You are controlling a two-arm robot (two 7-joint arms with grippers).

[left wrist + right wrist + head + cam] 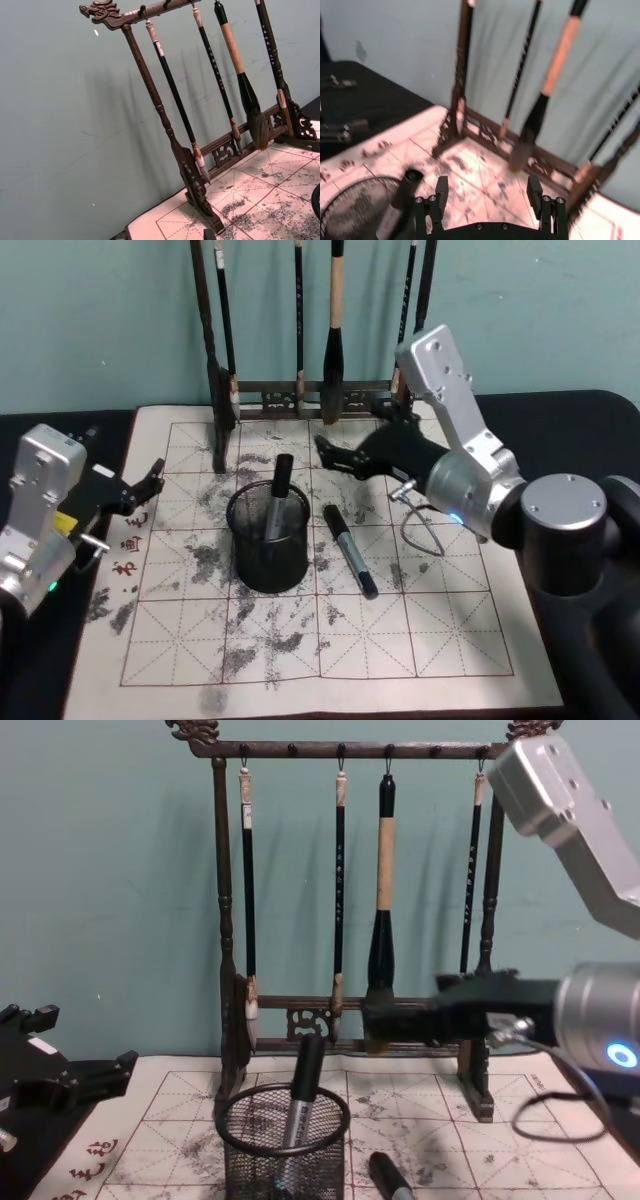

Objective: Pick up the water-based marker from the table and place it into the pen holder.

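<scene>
Just now the right gripper (pixel 330 455) (pixel 488 192) (pixel 378 1020) hovers with its fingers (pixel 441 189) released, spread wide and holding nothing. Just below and to one side of those fingers stands the pen holder (pixel 265 565) (pixel 345 215) (pixel 250 1160), a black mesh cup. A water-based marker (pixel 280 485) (pixel 405 192) (pixel 303 1085) leans upright inside it, its black cap poking above the rim, near the fingertips but not touching them. A second marker (pixel 350 550) (pixel 388 1178) lies flat on the calligraphy mat (pixel 450 640), beside the holder and below the right fingers, well clear of them. Beyond the fingers rises the wooden brush rack (pixel 215 370) (pixel 150 85) (pixel 462 75) (pixel 222 920), where a thick brush (pixel 383 900) hangs among thinner ones. The left gripper (pixel 150 490) (pixel 110 1075) sits low at the mat's left edge, over the dark tabletop (pixel 570 410). Its fingers look parted and empty, and the holder stands well away from them, towards the middle of the mat.
</scene>
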